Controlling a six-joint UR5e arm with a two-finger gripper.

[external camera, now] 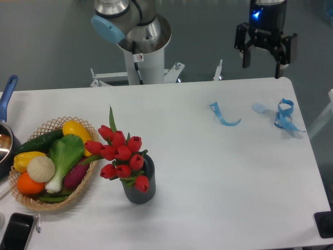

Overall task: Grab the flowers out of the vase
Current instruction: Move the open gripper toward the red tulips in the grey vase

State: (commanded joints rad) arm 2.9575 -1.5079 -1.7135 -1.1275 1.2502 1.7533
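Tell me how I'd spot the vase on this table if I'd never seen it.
Start at the woven basket of vegetables near the table's left edge. Just to its right stands the vase, a small dark grey pot. Unlike everything nearby, it is upright and holds a bunch of red tulips.

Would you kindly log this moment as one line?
gripper: open, far corner | red tulip bunch: in ribbed dark grey vase | grasp: not yet

No text, label, brand or number is legible anywhere in view.
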